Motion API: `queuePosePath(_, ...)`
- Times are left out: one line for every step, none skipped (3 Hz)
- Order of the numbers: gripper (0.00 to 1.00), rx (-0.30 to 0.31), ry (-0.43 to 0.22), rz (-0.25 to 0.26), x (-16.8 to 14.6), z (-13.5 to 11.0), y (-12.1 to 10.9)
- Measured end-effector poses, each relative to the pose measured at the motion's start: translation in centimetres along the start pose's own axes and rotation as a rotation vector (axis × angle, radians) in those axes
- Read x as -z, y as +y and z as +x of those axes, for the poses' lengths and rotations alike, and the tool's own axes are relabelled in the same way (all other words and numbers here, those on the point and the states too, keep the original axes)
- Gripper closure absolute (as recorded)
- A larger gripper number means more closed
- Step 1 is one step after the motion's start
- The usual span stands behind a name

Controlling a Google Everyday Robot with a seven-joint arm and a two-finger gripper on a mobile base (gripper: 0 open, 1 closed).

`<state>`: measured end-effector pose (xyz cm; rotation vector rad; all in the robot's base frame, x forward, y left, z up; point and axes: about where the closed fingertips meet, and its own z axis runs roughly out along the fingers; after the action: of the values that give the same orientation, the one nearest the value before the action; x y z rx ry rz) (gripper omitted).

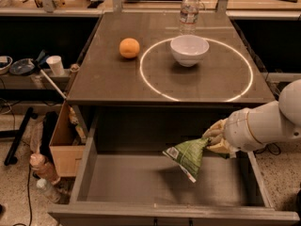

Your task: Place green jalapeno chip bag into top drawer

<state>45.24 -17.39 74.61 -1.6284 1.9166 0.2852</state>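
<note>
we note the gripper (214, 138) at the right of the frame, clamped on one end of the green jalapeno chip bag (186, 156). the bag hangs tilted over the open top drawer (136, 185), lower centre. on the table (108, 81) above stand an orange (129, 47), a white bowl (189, 50) and a bottle (189, 6).

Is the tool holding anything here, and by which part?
The tool grips the green jalapeno chip bag by its upper right end, above the open top drawer.

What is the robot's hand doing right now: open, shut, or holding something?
Hand: shut on the green jalapeno chip bag, which hangs over the right side of the open top drawer.
</note>
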Motion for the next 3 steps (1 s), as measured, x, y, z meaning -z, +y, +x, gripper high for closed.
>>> queuePosePath(1.0,-0.015,0.007,-0.011,-1.2,1.0,0.4)
queuePosePath(1.0,-0.044,0.03,-0.037,-2.9,2.7,1.2)
queuePosePath(1.0,-0.045,0.041,-0.054,-3.6,3.3,1.5)
